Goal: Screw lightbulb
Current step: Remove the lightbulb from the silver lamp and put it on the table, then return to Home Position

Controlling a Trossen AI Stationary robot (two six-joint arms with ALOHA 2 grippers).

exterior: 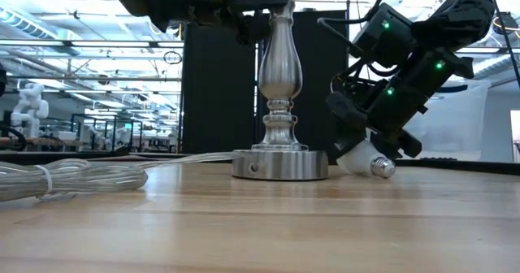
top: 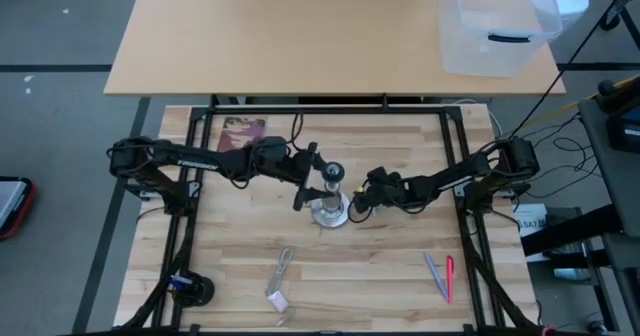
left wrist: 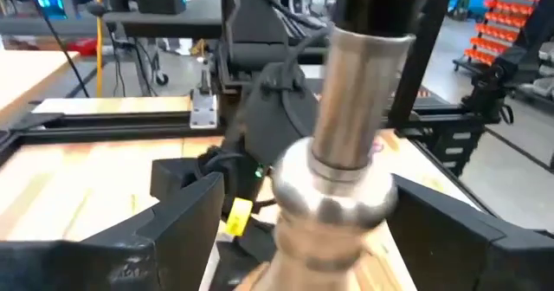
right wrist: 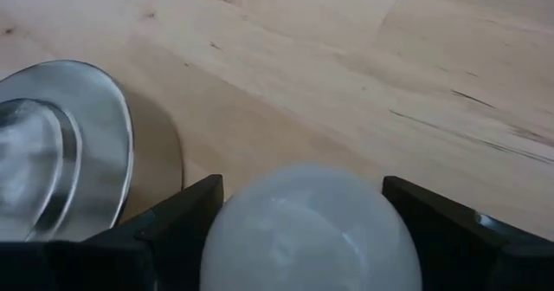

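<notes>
The silver stand (exterior: 280, 86) is upright on its round base (right wrist: 61, 152) at the table's middle. My left gripper (left wrist: 303, 222) is level with the top of its post (left wrist: 359, 109), open, one finger on either side of the post without touching it. Right of the base lies the white lightbulb (exterior: 361, 158), its globe toward the stand. My right gripper (top: 360, 201) slants down over it, fingers on either side of the globe (right wrist: 312, 230). My right gripper has the lightbulb's globe (right wrist: 260, 230) between its two fingers; the globe fills the gap from one finger (right wrist: 182, 226) to the other. The fingers slant down from the table's right. The bulb is tilted, its screw base (exterior: 382, 168) down on the table.
The stand's clear cord (exterior: 81, 174) runs off toward the left and near side. Two pens (top: 441, 276) lie near the front right, a small black object (top: 190, 288) at the front left, a booklet (top: 240, 131) at the far left. A clear bin (top: 495, 26) is on the table beyond.
</notes>
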